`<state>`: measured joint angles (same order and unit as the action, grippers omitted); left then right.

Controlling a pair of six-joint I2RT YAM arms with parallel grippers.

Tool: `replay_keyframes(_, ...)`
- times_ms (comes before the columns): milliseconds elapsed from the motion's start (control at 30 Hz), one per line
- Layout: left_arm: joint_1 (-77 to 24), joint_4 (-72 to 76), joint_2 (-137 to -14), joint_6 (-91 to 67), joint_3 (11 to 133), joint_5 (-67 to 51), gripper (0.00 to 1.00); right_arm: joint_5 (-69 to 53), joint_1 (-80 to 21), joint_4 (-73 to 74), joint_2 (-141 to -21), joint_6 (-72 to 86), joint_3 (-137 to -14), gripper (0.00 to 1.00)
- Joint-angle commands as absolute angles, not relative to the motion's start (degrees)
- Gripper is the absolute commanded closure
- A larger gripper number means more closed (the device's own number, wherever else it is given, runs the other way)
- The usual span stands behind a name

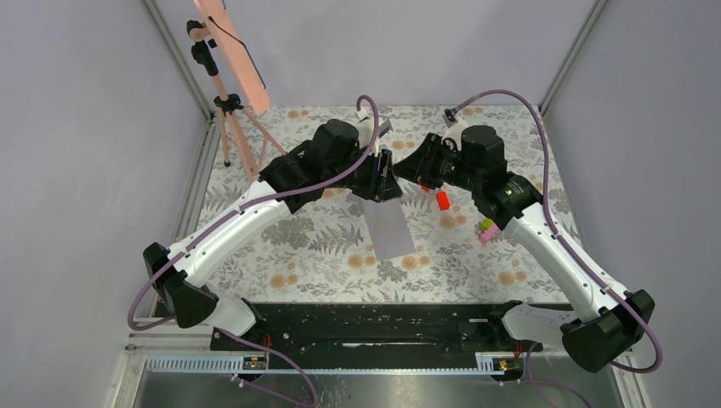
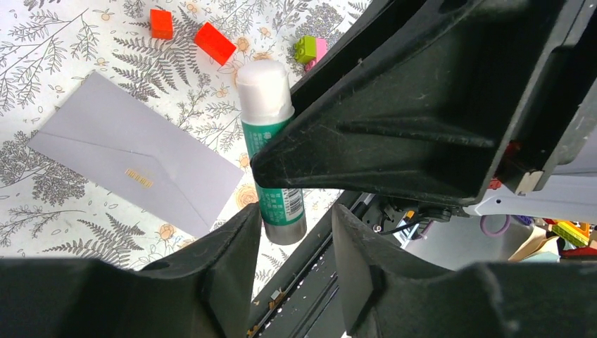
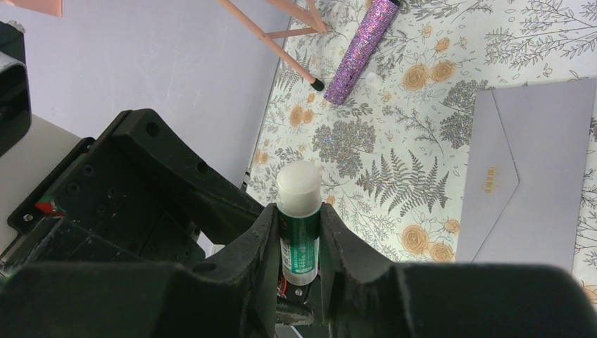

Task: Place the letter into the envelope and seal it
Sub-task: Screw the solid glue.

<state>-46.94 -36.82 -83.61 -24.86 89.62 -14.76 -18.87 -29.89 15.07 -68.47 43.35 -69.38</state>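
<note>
Left wrist shows one envelope (image 2: 134, 151), one glue stick (image 2: 266, 105).

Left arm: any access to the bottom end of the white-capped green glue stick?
Likely yes. The right end effector clamps the white-capped green glue stick mid-body, leaving its bottom end bare. The left end effector has open jaws flanking that end.
</note>
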Motion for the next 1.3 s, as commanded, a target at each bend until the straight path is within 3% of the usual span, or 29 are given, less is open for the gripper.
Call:
replay_keyframes(0, -47.0, -34.8, -83.5, -25.0, 92.7, -12.9, 0.6, -18.9, -30.5, 14.0, -67.9, 43.8, -71.2, 1.0)
replay_keyframes(267, -46.9, -35.5, -84.0, -25.3, 94.0, -15.0, 0.87, -20.6, -30.5, 11.6, -68.1, 44.3, -70.1, 1.0)
replay_keyframes(433, -45.5, -33.0, -81.7, -25.8, 93.4, -21.0, 1.0, -29.7, -30.4, 1.2, -68.2, 44.8, -66.5, 1.0)
replay_keyframes(600, -39.2, -19.4, -77.3, -34.0, 87.0, -38.0, 1.0, -43.6, -29.3, -23.9, -68.5, 52.6, -60.0, 1.0)
replay_keyframes(800, -33.2, 9.4, -72.8, -52.8, 77.5, -52.0, 1.0, -55.9, -29.0, -48.4, -71.7, 64.8, -60.1, 1.0)
replay_keyframes(1100, -31.3, 35.6, -74.1, -71.8, 76.1, -56.9, 0.99, -61.6, -29.1, -81.4, -81.3, 93.1, -64.8, 1.0)
replay_keyframes(1267, -29.9, 45.3, -75.8, -79.5, 76.9, -58.0, 0.99, -62.0, -29.1, -82.8, -81.6, 94.3, -65.0, 1.0)
